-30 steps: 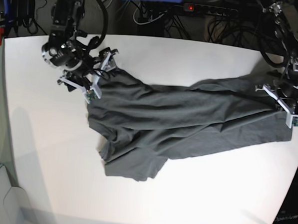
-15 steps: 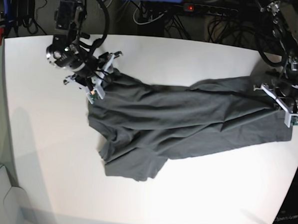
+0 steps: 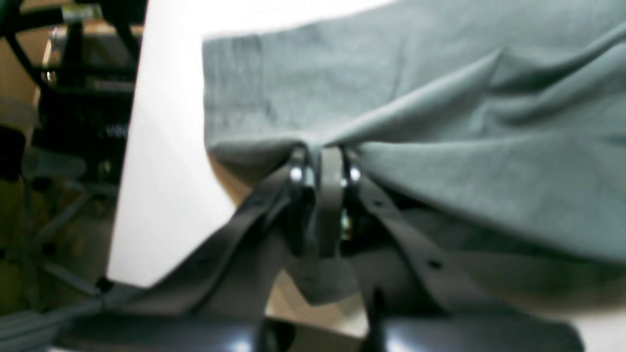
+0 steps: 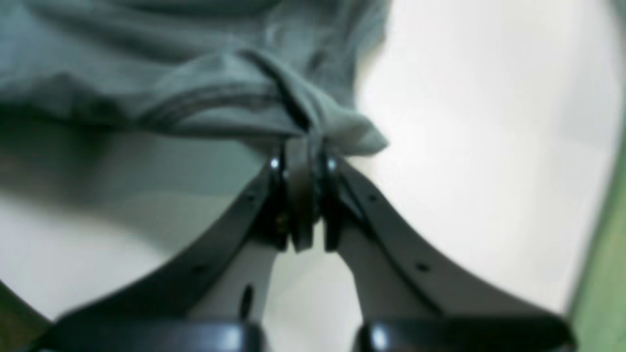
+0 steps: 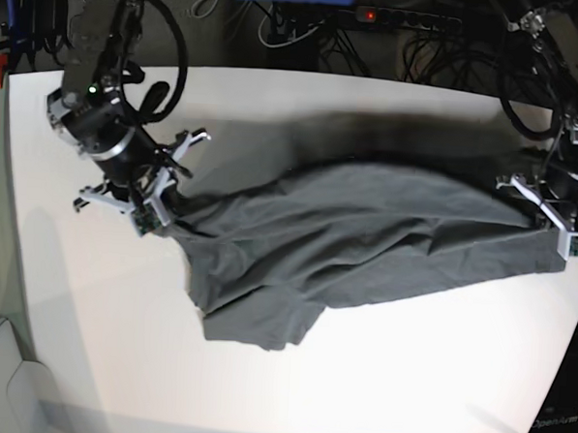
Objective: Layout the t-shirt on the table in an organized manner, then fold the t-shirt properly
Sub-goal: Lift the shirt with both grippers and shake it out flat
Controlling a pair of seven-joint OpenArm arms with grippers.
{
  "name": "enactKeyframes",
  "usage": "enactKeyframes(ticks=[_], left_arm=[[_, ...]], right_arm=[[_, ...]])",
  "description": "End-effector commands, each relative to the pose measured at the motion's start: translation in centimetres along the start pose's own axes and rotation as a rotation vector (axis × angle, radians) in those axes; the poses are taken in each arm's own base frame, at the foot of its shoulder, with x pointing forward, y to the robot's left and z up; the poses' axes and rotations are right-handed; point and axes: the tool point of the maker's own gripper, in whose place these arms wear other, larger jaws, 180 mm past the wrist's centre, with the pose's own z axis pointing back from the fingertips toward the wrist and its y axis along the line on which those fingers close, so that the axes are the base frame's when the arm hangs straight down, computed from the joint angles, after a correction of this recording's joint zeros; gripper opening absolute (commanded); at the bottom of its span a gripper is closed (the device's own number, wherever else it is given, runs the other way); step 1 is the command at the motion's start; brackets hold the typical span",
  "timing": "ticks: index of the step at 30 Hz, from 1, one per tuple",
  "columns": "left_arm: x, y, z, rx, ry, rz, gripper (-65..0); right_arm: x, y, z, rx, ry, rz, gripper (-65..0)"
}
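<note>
T-shirt (image 5: pixel 365 240) stretched between two tools above the desk (image 5: pixel 357 395).
One end is clenched by the left tool (image 3: pixel 323 168), the other by the right tool (image 4: pixel 303 161).

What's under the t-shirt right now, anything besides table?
Only the table shows around the t-shirt. Both the left gripper and right gripper pinch its edges. Anything beneath the cloth is covered.

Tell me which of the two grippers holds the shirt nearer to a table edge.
The left gripper: it pinches the t-shirt right beside the table edge. The right gripper grips cloth further in on the tabletop.
</note>
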Motion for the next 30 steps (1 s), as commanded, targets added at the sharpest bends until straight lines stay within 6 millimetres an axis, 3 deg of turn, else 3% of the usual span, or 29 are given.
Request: enactKeyframes(ticks=[1,6,10,14,18,22,30], left_arm=[[1.8,0.6,0.5,0.019,-0.060,-0.008,-64.4],[3.6,3.9,1.1,0.098,-0.101,0.011,-64.4],[5.3,6.3,1.8,0.157,-0.147,0.034,-64.4],[5.3,6.2,1.5,0.156,-0.115,0.036,-64.4],[5.0,3.5,0.3,0.095,-0.031,-0.094,-64.4],[2.9,1.8,-0.2,0.085,0.049,-0.213,-64.4],[-3.6,-0.1,0.1,0.023,0.216,-0.377,-64.4]], right_arm=[[1.1,-1.0,0.2,-0.028,-0.036,0.006,-65.0],[0.7,-3.6,0.8,-0.099,-0.032,-0.025,-65.0],[1.6,-5.0,1.0,-0.134,-0.052,-0.021,-65.0],[2.8,-5.1,0.7,-0.132,-0.073,0.002,-65.0],[4.2,-3.6,0.0,-0.071,-0.084,0.117,-65.0],[4.1,-3.4,0.0,-0.065,-0.077,0.127,-65.0],[-1.0,-2.2,0.7,-0.025,0.056,0.198,-65.0]])
